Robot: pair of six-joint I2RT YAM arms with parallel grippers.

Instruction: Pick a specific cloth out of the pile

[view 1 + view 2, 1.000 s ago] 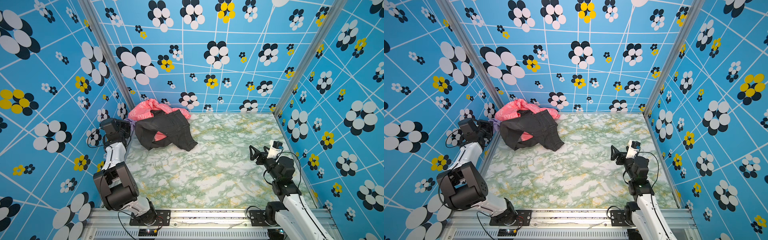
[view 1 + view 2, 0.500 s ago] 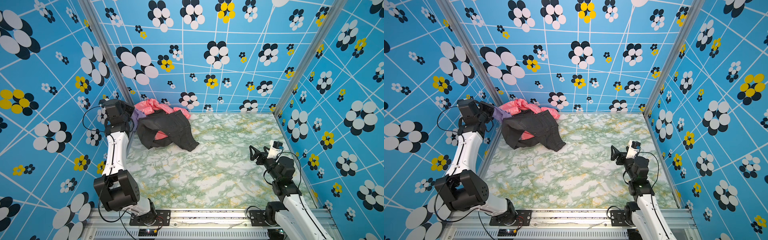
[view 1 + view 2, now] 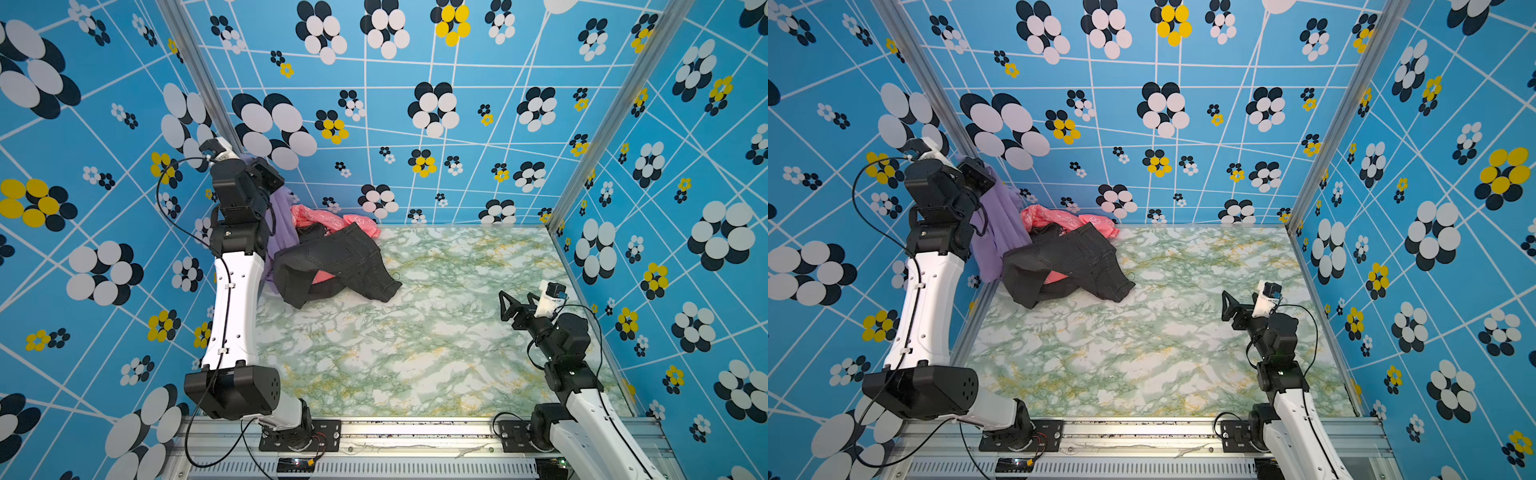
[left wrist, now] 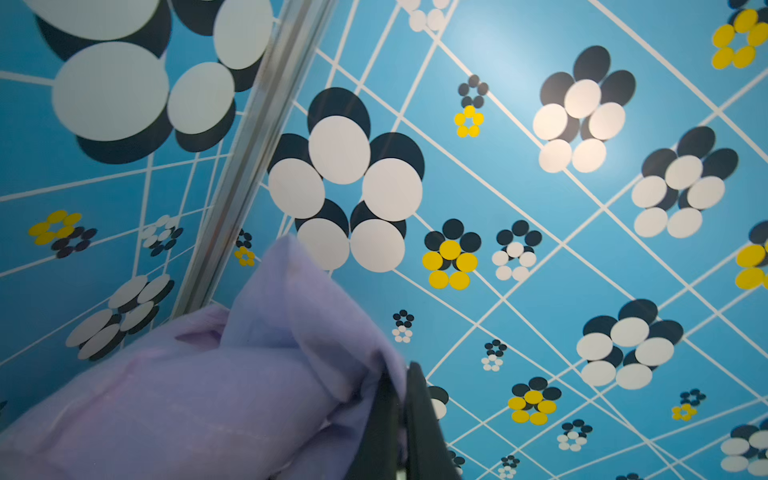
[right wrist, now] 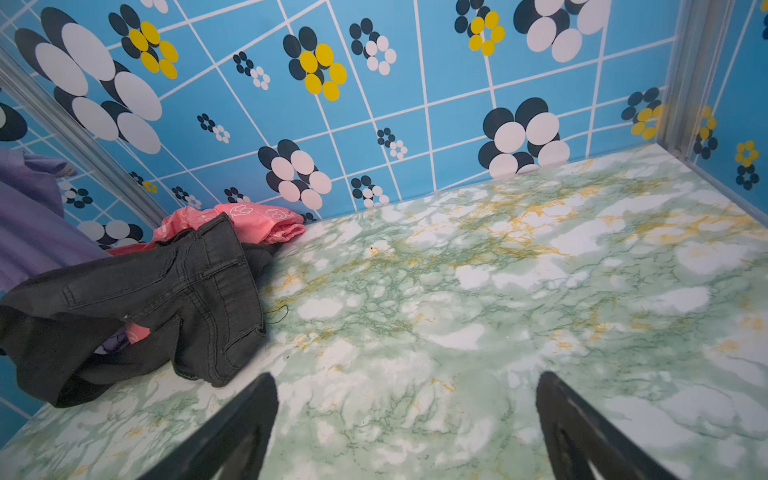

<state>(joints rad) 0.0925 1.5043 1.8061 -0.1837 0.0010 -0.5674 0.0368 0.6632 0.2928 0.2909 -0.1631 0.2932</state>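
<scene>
Left pincer [image 4: 400,376]: clenched on a bunched fold of the lilac cloth [image 4: 208,395], held high beside the corner post [image 4: 249,166]. Wrist view shows fabric pinched between the shut jaws, the bulk billowing off to one side of them.

Cloth position: in both top views it hangs from the pincer as a long drape straight below it. Its lower end runs under the left edge of the black jeans [image 3: 332,257]. The right wrist view shows a sliver of lilac peeping from under the denim. Not yet free of the pile [image 3: 1067,253], I judge.

Coral-pink printed cloth [image 3: 328,218]: below the pincer on the side away from the arm, partly under the jeans.

Right pincer [image 5: 405,378]: jaws spread wide, nothing between them, low over the marble table [image 3: 415,353], well apart from the pile.

Handling, my estimate:
- Thin knit: light, limp, likely stretchy. Holds no shape and sags from any single pinch.
- A bunched fold, as gripped now, should hold better than a single-layer edge, which could slip out.
- The jeans look heavier and stiffer. They pin the tail and may drag along with it.
- Best second hold: the free-hanging span just below the left pincer, above the denim, not the trapped tail.
</scene>
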